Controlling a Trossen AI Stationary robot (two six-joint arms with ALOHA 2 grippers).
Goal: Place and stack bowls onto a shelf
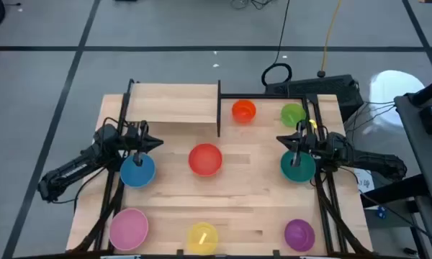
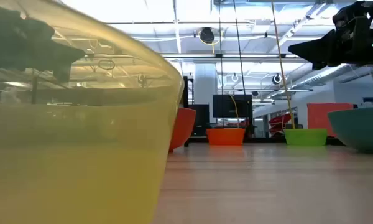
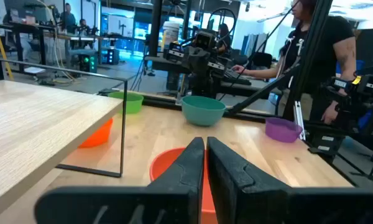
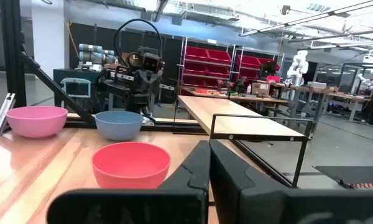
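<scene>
Shelf (image 1: 176, 103) occupies the table's far-left area, no bowl on it. Left gripper (image 1: 138, 157), fingers pressed together and empty, hovers over blue bowl (image 1: 137, 173). Red bowl (image 1: 205, 160) sits centre. Right gripper (image 1: 297, 156), clenched and empty, hovers over teal bowl (image 1: 297, 167).

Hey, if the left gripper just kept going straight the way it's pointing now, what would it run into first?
Most likely the red bowl, which sits straight ahead of the shut left gripper. The teal bowl lies farther along that line. Height is hard to judge, so it might pass over the rim.
</scene>
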